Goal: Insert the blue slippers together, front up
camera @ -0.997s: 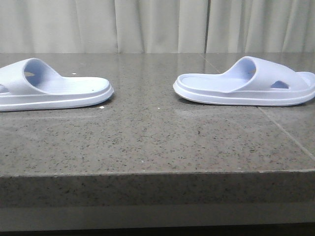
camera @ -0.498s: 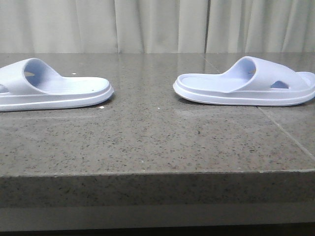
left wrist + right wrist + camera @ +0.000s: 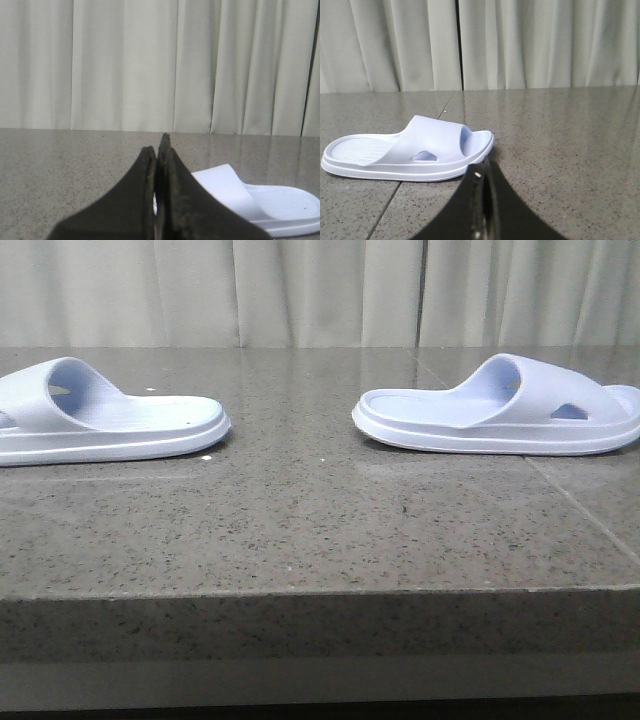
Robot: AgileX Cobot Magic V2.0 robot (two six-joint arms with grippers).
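Two pale lavender-blue slippers lie flat on the grey stone table, sole down, heels facing each other. The left slipper (image 3: 105, 425) is at the far left; it also shows in the left wrist view (image 3: 250, 200), just beyond the fingers. The right slipper (image 3: 505, 410) is at the right, with an oval side cut-out; it also shows in the right wrist view (image 3: 410, 150). My left gripper (image 3: 159, 150) is shut and empty, low over the table, short of the left slipper. My right gripper (image 3: 485, 172) is shut and empty, close to the right slipper's toe end. Neither gripper shows in the front view.
The stone table (image 3: 300, 530) has a front edge near the camera and a tile seam (image 3: 580, 510) running under the right slipper. A pale pleated curtain (image 3: 320, 290) hangs behind the table.
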